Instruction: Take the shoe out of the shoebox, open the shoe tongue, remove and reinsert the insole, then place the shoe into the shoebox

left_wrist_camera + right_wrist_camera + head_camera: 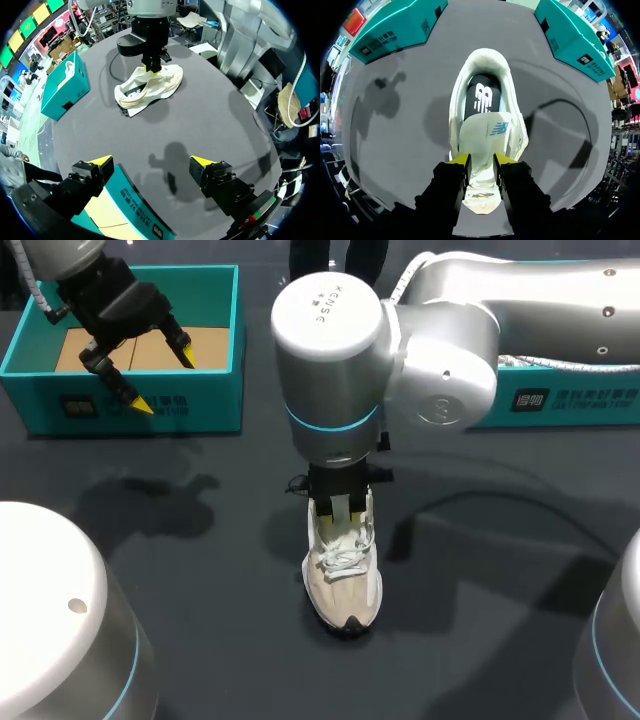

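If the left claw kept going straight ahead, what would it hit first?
Probably the dark grey tabletop, just past the teal cardboard shoebox; one finger of the left gripper might clip its wall first. Depth is unclear.

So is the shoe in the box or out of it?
Out. The shoe stands on the dark table, away from the open teal shoebox; the right gripper pinches its tongue.

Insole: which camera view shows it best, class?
Right wrist view: it looks straight into the shoe, showing the black insole. Left wrist view shows only a dark sliver; head view hides it under the right tool.
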`<state>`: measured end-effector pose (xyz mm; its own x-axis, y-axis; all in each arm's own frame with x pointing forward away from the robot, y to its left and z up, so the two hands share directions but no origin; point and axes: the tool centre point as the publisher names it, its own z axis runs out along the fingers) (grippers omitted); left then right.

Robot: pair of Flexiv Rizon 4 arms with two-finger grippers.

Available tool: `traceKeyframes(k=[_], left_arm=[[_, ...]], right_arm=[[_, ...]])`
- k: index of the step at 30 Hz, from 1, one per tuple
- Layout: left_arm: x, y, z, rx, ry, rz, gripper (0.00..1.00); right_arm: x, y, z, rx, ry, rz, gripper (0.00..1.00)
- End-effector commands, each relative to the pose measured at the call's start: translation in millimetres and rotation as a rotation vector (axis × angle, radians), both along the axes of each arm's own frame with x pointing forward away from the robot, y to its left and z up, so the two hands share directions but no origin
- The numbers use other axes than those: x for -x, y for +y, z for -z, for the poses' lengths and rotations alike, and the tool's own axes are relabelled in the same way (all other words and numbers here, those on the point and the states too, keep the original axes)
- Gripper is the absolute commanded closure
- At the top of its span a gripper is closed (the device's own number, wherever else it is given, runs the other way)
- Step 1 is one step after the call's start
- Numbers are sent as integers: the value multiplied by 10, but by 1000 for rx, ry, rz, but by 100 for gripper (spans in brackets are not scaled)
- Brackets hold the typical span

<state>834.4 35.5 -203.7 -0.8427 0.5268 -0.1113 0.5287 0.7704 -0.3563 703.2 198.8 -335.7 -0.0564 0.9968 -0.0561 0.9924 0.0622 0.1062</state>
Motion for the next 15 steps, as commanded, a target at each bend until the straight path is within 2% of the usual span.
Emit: traceKeyframes(k=[1, 7, 15], left_arm=[[-2, 3, -1, -2, 0, 1, 0], [-2, 3, -1, -2, 0, 1, 0], [-2, 3, -1, -2, 0, 1, 0]], right_arm=[[-140, -22, 244, -29, 33, -12, 72], [-269, -56, 398, -60, 67, -3, 71], [-183, -8, 8, 36, -4, -2, 71]])
